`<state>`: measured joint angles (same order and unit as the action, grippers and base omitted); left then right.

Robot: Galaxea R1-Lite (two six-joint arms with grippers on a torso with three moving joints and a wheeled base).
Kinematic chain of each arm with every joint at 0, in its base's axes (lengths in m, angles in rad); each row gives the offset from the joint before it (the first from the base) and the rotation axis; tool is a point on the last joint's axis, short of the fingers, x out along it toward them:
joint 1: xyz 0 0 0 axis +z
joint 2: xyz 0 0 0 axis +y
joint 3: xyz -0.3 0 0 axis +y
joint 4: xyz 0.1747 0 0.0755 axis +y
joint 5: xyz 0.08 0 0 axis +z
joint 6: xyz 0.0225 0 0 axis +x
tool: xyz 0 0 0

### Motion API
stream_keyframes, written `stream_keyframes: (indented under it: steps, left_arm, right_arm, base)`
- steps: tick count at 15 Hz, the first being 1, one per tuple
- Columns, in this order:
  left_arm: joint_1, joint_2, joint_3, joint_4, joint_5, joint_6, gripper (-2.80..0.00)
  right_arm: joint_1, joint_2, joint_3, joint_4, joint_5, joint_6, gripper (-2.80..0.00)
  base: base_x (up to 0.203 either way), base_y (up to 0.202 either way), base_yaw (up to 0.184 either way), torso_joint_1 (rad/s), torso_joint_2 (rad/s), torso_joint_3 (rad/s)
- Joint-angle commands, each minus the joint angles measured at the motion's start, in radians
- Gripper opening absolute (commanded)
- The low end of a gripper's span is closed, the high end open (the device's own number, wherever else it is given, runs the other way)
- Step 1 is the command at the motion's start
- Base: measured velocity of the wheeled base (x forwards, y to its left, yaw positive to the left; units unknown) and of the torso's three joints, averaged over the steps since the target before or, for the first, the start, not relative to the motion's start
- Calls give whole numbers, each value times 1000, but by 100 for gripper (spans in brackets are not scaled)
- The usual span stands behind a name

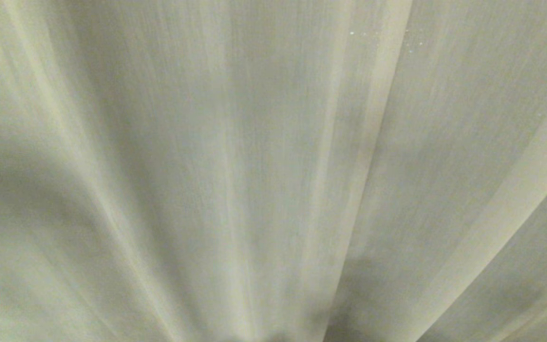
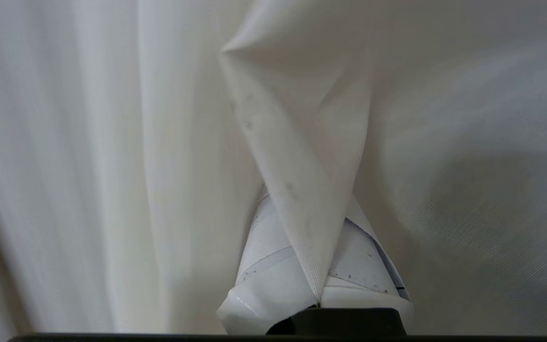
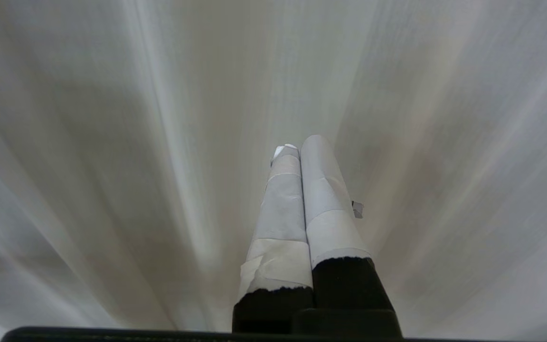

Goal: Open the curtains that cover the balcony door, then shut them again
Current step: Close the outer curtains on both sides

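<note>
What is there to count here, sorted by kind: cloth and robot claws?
Cream woven pleated curtain fabric: 1 expanse; panels cannot be told apart.
Tape-wrapped robot claws: 2, the left claw shut on a curtain fold, the right claw shut on nothing.
Balcony door: 0 in sight.
Total: 3.

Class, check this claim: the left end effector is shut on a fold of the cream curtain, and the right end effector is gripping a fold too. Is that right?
Not quite. The left end effector is shut on a fold of the curtain, but the right end effector grips nothing: the right wrist view shows its taped fingers closed together, with no cloth between them.
</note>
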<state>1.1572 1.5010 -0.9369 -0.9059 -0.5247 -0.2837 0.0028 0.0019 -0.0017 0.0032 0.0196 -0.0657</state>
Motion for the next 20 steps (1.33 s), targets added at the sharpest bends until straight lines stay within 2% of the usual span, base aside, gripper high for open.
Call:
stream_keyframes:
  steps: [1,6,10,14,18,20]
  left_arm:
    - [-103,-186,88,40,-1,-1,-280]
    - [-416,-433,273,179,0,13,-280]
    - [-594,-453,320,241,2,74,-280]
    - [-624,-364,343,228,0,174,-280]
    - [-626,-328,393,225,0,216,-280]
    - [-657,-326,408,226,-1,215,-280]
  right_arm:
    - [0,0,0,0,0,-1,-280]
    - [0,0,0,0,0,0,-280]
    - [0,0,0,0,0,-2,-280]
    - [0,0,0,0,0,-2,-280]
    - [0,0,0,0,0,0,-280]
    - [0,0,0,0,0,0,-280]
  base:
    - [0,0,0,0,0,0]
    - [0,0,0,0,0,0]
    - [0,0,0,0,0,0]
    - [0,0,0,0,0,0]
    - [0,0,0,0,0,0]
    - [0,0,0,0,0,0]
